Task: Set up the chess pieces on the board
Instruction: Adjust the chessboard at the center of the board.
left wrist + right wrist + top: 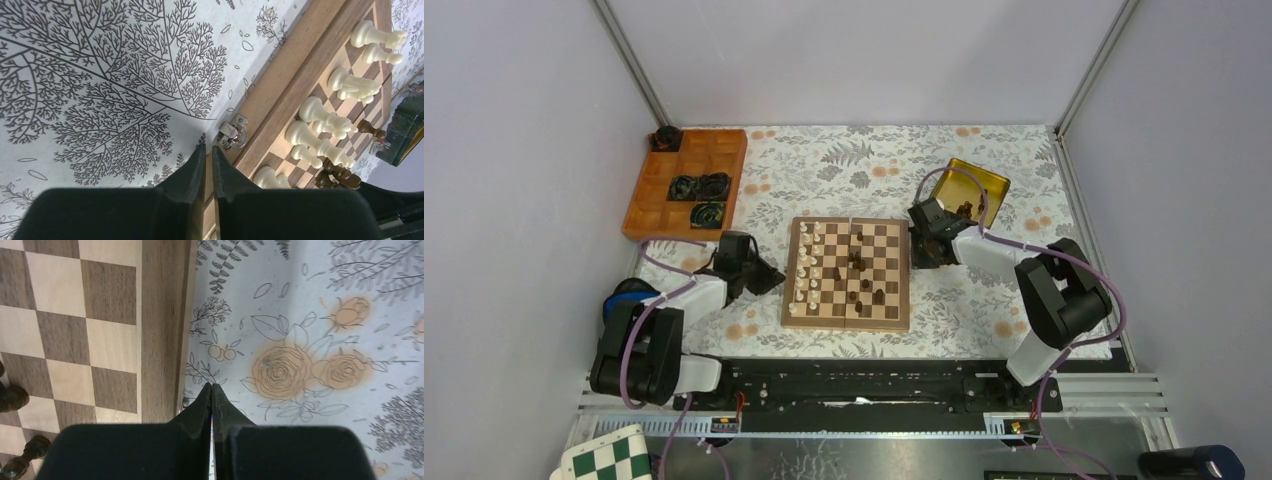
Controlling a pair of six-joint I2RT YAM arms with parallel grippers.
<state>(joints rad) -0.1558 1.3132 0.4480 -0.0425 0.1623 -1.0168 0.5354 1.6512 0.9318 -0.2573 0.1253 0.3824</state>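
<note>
Both my claws are pinched shut, holding nothing. My right claw hangs over the table just off the chessboard's right border, my left claw beside its left border. Cream chessmen line the left files; dark chessmen sit scattered mid-board, with more apparently in the gold tin. My best move is probably to spread the right claw, then grip one dark piece low on its stem, upright.

Top view: high at near side, looking down on whole desk. Wrist views: close, low, at opposite board edges; all share board.
</note>
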